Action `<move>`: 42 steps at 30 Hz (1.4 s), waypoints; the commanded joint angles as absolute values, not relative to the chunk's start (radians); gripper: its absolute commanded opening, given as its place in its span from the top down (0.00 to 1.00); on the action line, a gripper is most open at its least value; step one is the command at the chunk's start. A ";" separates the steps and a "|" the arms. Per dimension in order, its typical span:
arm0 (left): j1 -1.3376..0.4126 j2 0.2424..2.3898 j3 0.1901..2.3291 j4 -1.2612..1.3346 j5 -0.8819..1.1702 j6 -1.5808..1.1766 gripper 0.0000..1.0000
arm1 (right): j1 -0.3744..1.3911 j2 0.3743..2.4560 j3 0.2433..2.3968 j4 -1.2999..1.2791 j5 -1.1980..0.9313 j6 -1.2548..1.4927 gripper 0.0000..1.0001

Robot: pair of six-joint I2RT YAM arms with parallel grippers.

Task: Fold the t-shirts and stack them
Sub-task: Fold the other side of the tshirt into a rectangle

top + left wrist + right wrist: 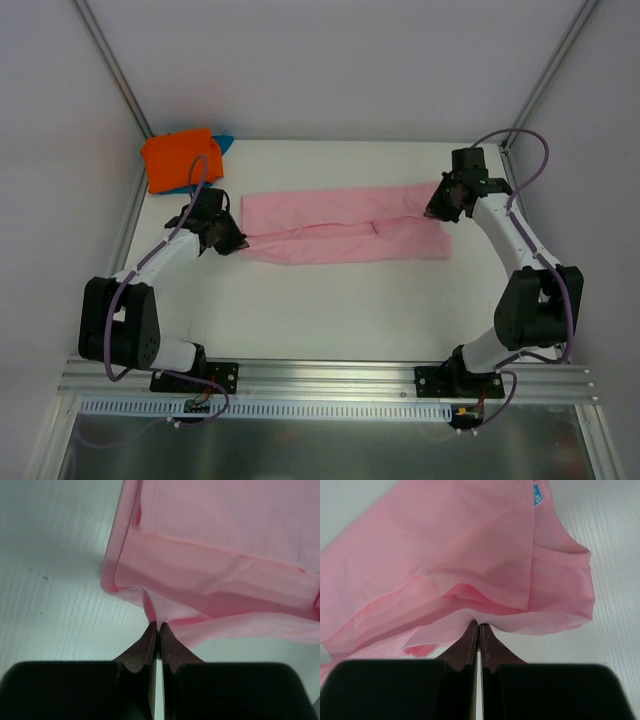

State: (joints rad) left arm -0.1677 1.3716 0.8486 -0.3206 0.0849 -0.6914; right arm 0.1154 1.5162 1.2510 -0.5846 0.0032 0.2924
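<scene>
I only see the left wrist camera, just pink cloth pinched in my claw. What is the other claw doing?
Observer: The right claw is shut on the other end of the same pink t-shirt.
Child: Is the shirt all spread out?
Observer: No, it is a long folded strip stretching across the table.
Child: Where are the other shirts?
Observer: An orange t-shirt sits folded in the back left corner, on top of a teal one.
</scene>
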 commanded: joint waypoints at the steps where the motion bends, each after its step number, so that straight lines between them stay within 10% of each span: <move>1: -0.146 1.426 0.920 -0.342 0.054 -0.681 1.00 | 0.095 1.584 1.368 -0.574 -0.043 0.258 0.99; 23: -0.087 1.821 1.244 -0.348 0.115 -0.666 1.00 | 0.025 2.081 1.850 -0.617 -0.150 0.247 0.99; 27: -0.087 1.865 1.292 -0.374 0.135 -0.647 0.87 | 0.023 2.163 1.953 -0.621 -0.167 0.235 0.01; 42: -0.087 1.689 1.186 -0.350 0.008 -0.630 0.82 | 0.066 1.801 1.591 -0.502 -0.209 0.193 0.01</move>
